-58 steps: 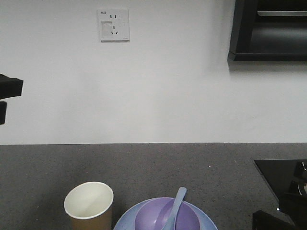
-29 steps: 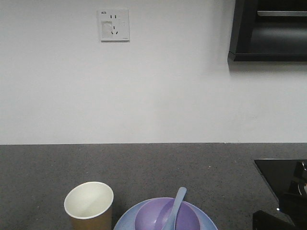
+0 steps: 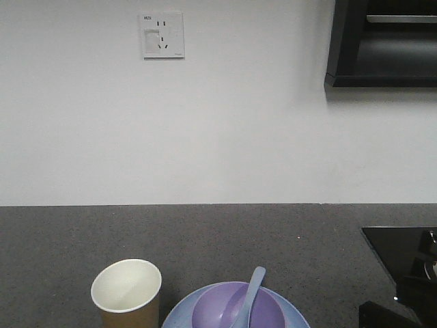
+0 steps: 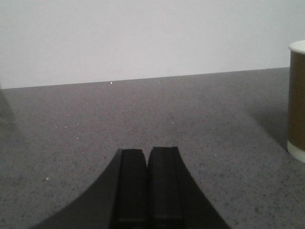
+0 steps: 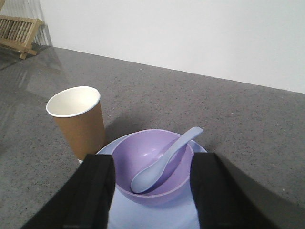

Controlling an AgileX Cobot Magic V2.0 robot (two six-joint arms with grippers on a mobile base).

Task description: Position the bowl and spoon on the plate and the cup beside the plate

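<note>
Right wrist-mounted view looks between the spread, empty jaws of the right pincer [image 5: 152,191] straight onto the bowl [image 5: 155,164], which sits on the plate [image 5: 157,214] just ahead of it; the spoon [image 5: 164,157] lies in the bowl, handle pointing up and away to the right over the rim. Beside the plate on its left stands the cup [image 5: 78,121], upright, close to the plate's rim. To my eye the arrangement looks complete. Left pincer [image 4: 147,191] has its fingers pressed together, empty, with the cup well off to its right. Speckled dark grey worktop [image 3: 273,239] runs back to a white wall [image 3: 239,123] with a socket [image 3: 162,34]
</note>
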